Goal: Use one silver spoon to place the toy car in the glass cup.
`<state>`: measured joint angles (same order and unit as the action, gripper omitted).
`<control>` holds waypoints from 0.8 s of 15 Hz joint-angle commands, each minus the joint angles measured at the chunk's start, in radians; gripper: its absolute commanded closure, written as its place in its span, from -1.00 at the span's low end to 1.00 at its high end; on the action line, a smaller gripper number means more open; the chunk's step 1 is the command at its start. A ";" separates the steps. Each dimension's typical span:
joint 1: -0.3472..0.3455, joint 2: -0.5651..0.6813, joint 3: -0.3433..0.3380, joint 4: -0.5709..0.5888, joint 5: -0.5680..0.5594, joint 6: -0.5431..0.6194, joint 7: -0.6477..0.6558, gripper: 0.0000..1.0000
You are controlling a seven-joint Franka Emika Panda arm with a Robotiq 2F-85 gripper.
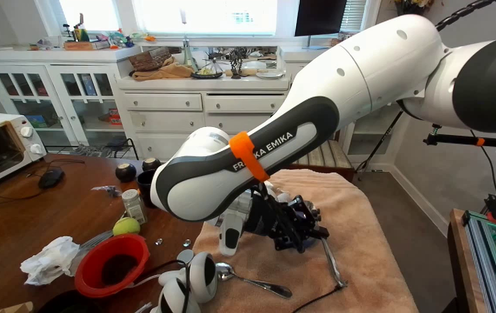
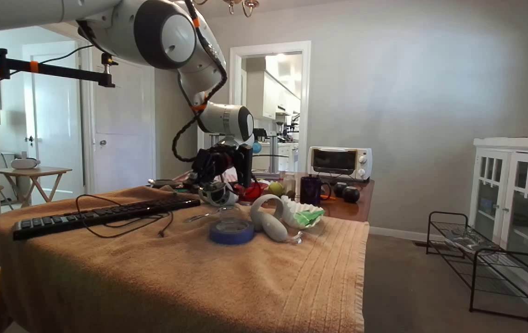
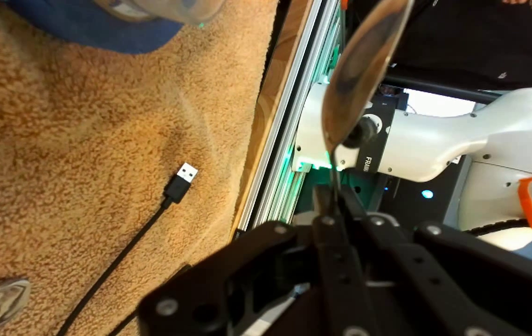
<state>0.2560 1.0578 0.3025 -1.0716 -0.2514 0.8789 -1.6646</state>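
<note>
One silver spoon [image 3: 356,81] in the wrist view, pinched thinly in my gripper [image 3: 336,199], could twist and knock the glass cup [image 3: 177,8] at the blue tape [image 3: 130,36]. In an exterior view, a cable [image 1: 316,298] could snag its tip. I see no toy car.

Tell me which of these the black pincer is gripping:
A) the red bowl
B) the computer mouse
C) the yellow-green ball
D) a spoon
D: in the wrist view the narrow handle of the silver spoon runs in between the tips of the pincer, with its oval end sticking out beyond them.
</note>
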 commanded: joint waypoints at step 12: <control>0.024 0.014 -0.004 0.015 -0.040 0.057 -0.171 0.98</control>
<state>0.2632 1.0588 0.3040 -1.0719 -0.2571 0.9150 -1.7777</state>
